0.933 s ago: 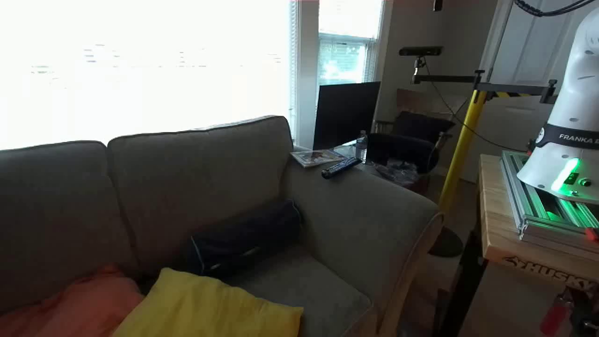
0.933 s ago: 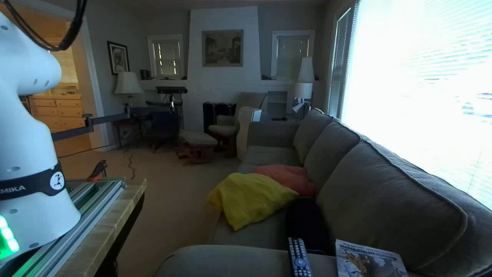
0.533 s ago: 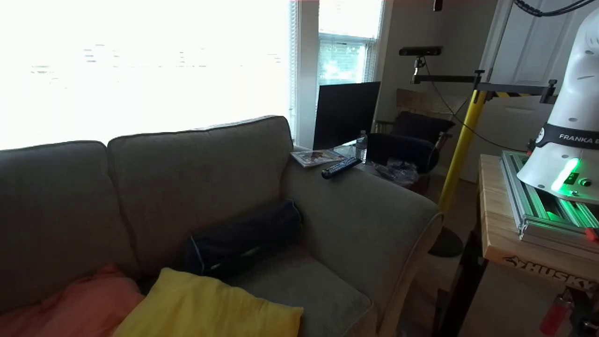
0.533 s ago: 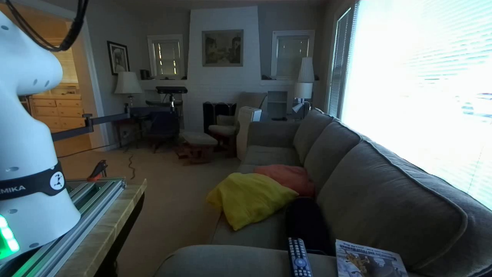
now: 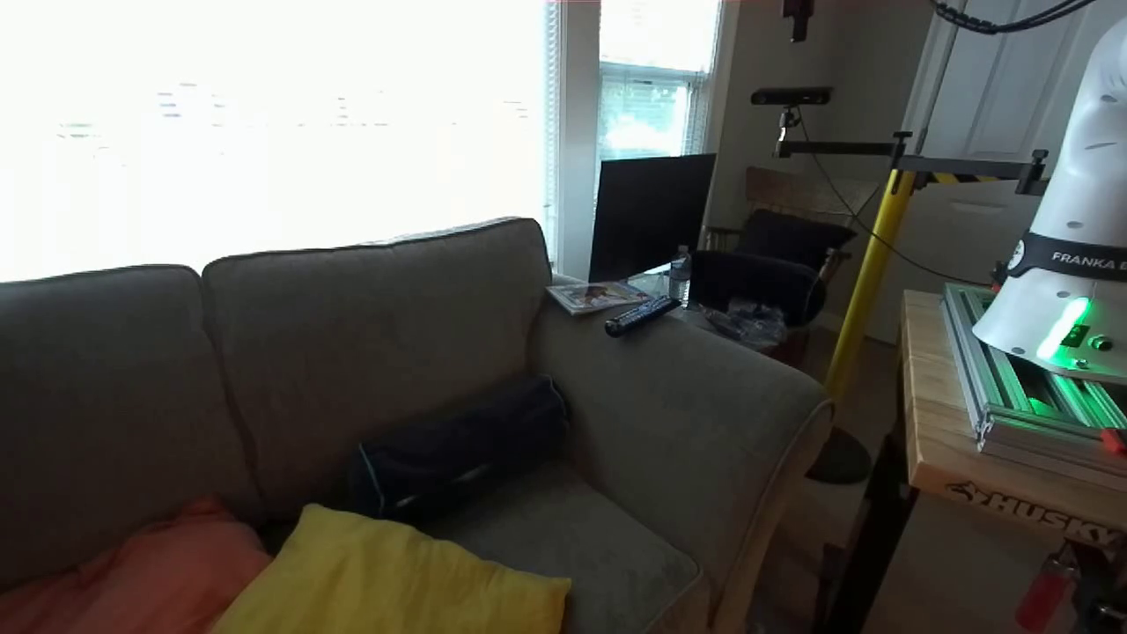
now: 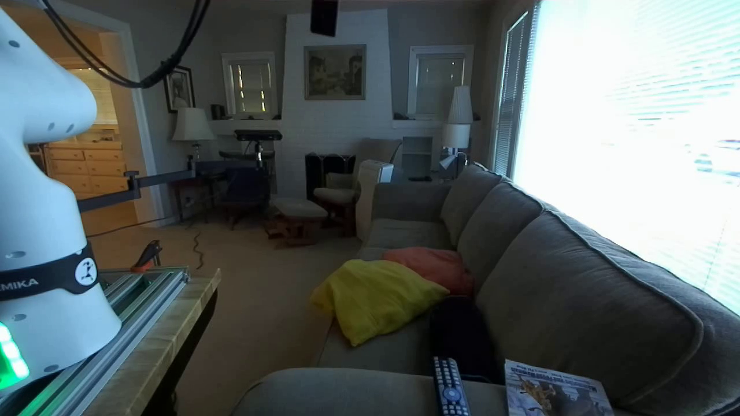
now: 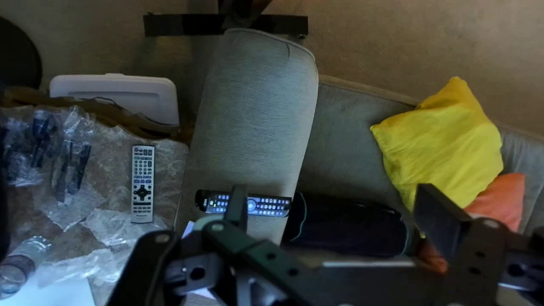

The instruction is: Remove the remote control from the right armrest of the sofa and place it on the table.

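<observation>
The black remote control lies across the sofa's right armrest, in both exterior views [image 5: 642, 315] [image 6: 450, 387] and in the wrist view [image 7: 272, 206]. The grey armrest [image 5: 704, 387] also shows in the wrist view [image 7: 259, 106]. The side table [image 7: 168, 170] stands beside the armrest in the wrist view. My gripper [image 7: 335, 204] is open with its fingers wide apart and nothing between them. It is high above the sofa; one finger overlaps the remote in the picture. Only a dark finger piece shows at the top of both exterior views.
A silver remote [image 7: 142, 185], plastic wrapping [image 7: 72, 148] and a bottle [image 7: 21, 265] are on the side table. A magazine [image 5: 594, 296] lies beside the black remote. A dark bolster [image 7: 352, 225] and yellow pillow [image 7: 442, 140] are on the seat. A monitor [image 5: 651, 216] stands behind.
The dark finger piece has come down into fuller view at the top of the exterior views. The arm's cables have shifted with it. The black remote has not moved.
</observation>
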You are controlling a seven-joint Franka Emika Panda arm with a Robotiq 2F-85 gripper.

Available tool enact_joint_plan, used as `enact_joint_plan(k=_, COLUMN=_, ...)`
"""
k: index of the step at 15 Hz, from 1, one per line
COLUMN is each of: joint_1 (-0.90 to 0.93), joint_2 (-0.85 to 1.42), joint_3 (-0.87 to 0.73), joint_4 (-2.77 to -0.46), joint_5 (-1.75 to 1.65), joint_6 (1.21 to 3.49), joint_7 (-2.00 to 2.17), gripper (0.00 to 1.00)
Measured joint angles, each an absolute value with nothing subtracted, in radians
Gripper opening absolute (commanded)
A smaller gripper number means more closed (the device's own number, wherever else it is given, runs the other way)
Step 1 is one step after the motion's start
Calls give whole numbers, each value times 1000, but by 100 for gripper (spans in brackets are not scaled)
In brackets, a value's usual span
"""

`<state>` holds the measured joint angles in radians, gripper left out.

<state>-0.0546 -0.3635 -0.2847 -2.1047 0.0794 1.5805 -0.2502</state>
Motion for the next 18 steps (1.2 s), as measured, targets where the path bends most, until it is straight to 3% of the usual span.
enact_joint_plan(k=18, joint_1=-129, joint_2=233, joint_3=-209, joint_4=-2152, joint_5=470, joint_6=2077, joint_7=361, gripper=100)
